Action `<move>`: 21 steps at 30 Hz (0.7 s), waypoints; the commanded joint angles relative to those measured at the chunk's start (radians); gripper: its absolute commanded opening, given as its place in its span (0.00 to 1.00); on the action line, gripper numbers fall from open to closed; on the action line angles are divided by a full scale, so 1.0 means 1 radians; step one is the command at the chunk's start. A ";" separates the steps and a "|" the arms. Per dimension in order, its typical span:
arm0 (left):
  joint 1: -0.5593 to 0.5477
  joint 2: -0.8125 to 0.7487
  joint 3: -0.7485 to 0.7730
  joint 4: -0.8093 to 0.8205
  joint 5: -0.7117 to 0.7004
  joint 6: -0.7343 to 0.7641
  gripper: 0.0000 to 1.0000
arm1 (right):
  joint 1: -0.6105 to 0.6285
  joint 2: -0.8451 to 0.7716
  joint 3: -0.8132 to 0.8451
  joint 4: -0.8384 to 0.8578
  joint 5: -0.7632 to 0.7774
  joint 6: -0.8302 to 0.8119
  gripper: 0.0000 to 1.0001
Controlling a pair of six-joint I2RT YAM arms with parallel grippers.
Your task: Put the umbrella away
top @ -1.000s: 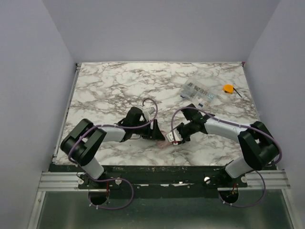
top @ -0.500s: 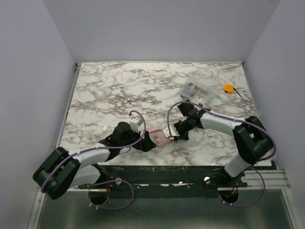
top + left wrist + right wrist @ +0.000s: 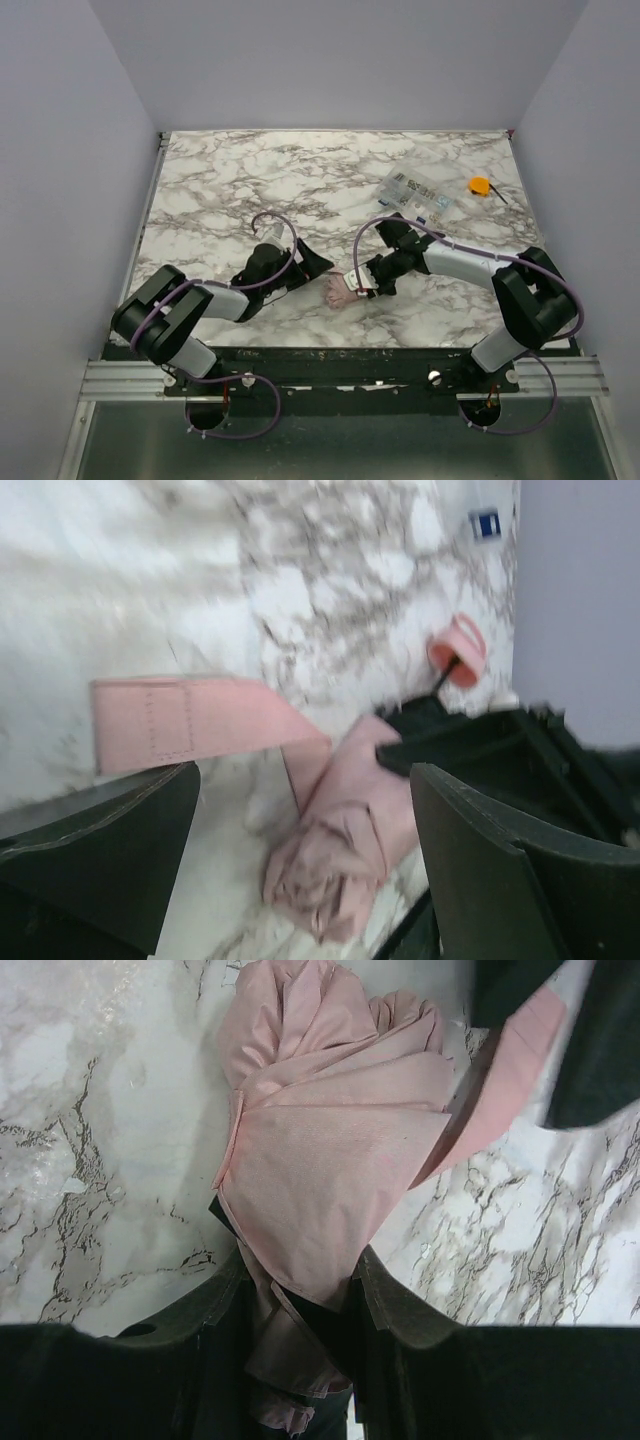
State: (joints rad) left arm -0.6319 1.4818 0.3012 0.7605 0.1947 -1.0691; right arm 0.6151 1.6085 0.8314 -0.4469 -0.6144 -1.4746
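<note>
Umbrella (image 3: pixel 343 291) = folded pale pink bundle on marble surface (image 3: pixel 220 180), near front edge, approx centre, betw the two arms.

L to R:
- Left hand (image 3: pixel 312 264) sits low, just left of bundle. Its fingers (image 3: pixel 110 850) are spread wide, gripping nothing.
- Closure strap (image 3: pixel 190 720) sticks up loose off surface, running out from bundle toward that hand.
- Bundle is only loosely gathered: pleats fan out, not rolled tight.
- Right hand (image 3: pixel 300 1335) is clamped on one end of bundle, fabric pinched betw both fingers. Black shaft sticks out past it, so it's the shaft end.
- Further R, well apart at back: clear labelled packet (image 3: pixel 415 193) & small orange item (image 3: pixel 480 186), not involved.

Step in hand, my read: fasten bundle w/ strap. Right hand anchors, left hand takes strap.

To do it well:
- Right hand grips firm w/o twisting, so pleats don't spill.
- Left hand comes in low & takes strap near free end, edge-on. Loose fabric is tough to pinch.
- Then wrap round bundle under light tension.

Risks: thin strap slips out, or pull drags fabric from right hand's grip.
</note>
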 commanded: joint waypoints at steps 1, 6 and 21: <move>0.067 0.079 0.114 -0.082 -0.118 -0.068 0.88 | 0.012 0.081 -0.111 -0.182 0.146 0.065 0.00; 0.089 0.179 0.380 -0.154 0.036 -0.034 0.87 | 0.012 0.087 -0.108 -0.168 0.145 0.082 0.00; 0.172 -0.184 0.310 -0.252 0.017 0.383 0.90 | 0.011 0.215 0.055 -0.362 0.097 0.169 0.00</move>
State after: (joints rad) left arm -0.5045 1.5726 0.7509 0.5247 0.3180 -0.9264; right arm 0.6155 1.6638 0.9081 -0.5148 -0.6189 -1.4117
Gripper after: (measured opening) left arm 0.856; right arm 0.382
